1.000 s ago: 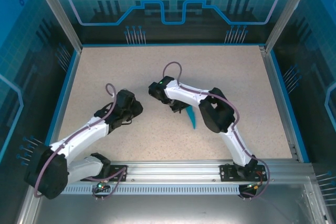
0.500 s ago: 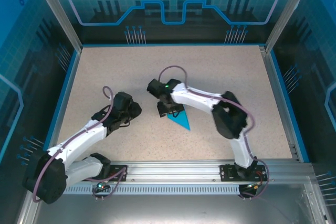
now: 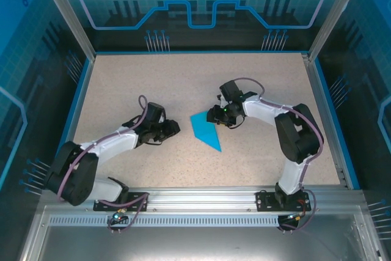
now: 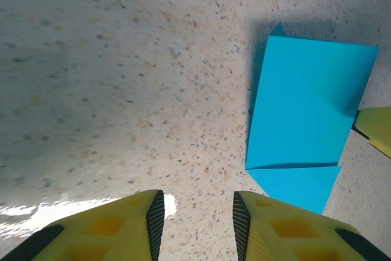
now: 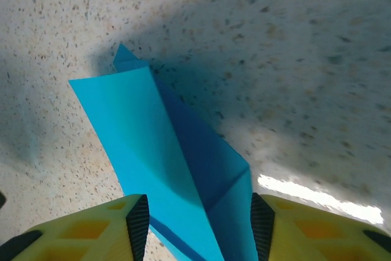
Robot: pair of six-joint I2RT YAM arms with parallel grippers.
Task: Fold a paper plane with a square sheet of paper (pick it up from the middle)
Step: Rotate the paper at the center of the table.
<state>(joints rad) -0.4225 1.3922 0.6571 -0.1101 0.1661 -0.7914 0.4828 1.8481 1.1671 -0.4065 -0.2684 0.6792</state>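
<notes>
The cyan-blue paper (image 3: 204, 131) lies on the speckled table as a folded, pointed shape with creases. In the right wrist view one flap of the paper (image 5: 159, 145) stands up along a crease, and the sheet runs between the fingers of my right gripper (image 5: 198, 227), which is open around it. In the top view my right gripper (image 3: 212, 116) sits at the paper's upper right edge. My left gripper (image 3: 175, 128) is low over the table just left of the paper, open and empty (image 4: 198, 224); the paper (image 4: 305, 108) lies ahead to its right.
A blue rim (image 3: 79, 108) borders the speckled tabletop (image 3: 146, 84), with aluminium posts and blue panels behind. The metal rail (image 3: 201, 197) with the arm bases runs along the near edge. A yellow fingertip of the right gripper (image 4: 374, 131) touches the paper's edge.
My right arm has swung from the paper's left side round to its right, and the paper now lies uncovered. My left gripper has moved right, closer to the paper.
</notes>
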